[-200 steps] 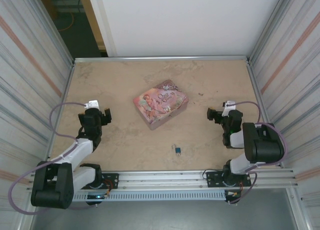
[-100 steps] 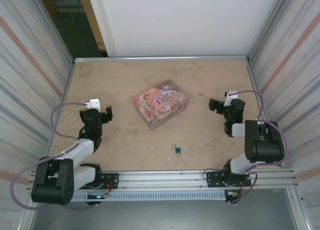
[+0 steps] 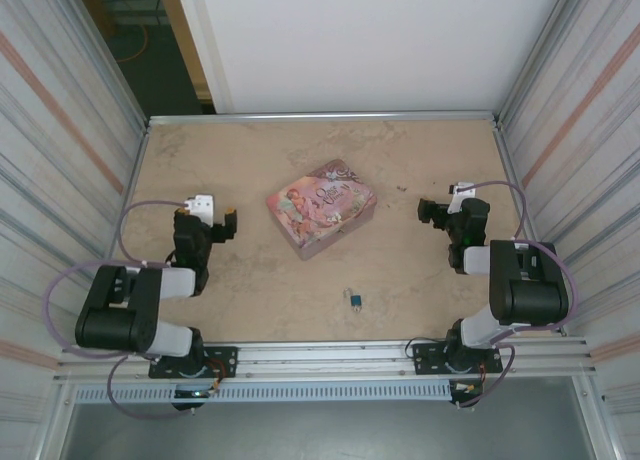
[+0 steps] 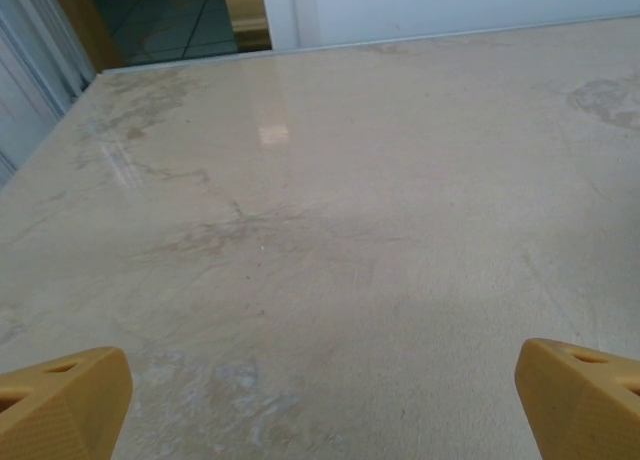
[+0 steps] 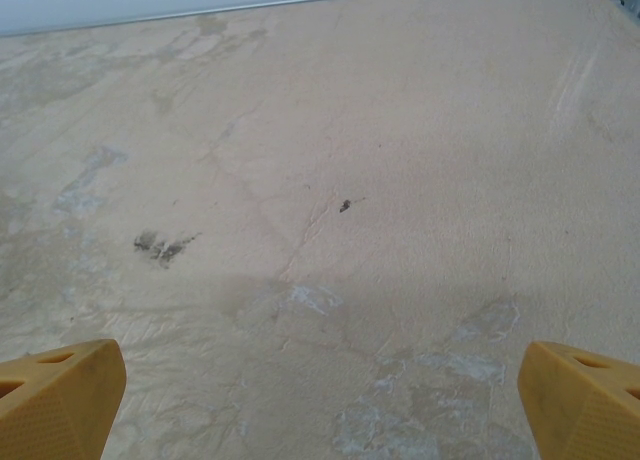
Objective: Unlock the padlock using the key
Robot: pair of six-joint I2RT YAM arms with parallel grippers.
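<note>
The padlock, tiny with a blue body, lies on the table near the front edge, between the two arms. I cannot make out the key at this size. My left gripper hovers at the left of the table, well away from the padlock, its yellow fingertips wide apart over bare table; the left gripper is open and empty. My right gripper is at the right side, also far from the padlock. The right gripper is open, its fingertips spread with nothing between them.
A pink illustrated tin box sits in the middle of the table, between the grippers and beyond the padlock. Striped walls close in the left and right sides. A metal rail runs along the front edge by the arm bases.
The left arm has folded in, bringing its gripper to the right, nearer the tin. The right gripper rose a little toward the far side early on, then held still.
</note>
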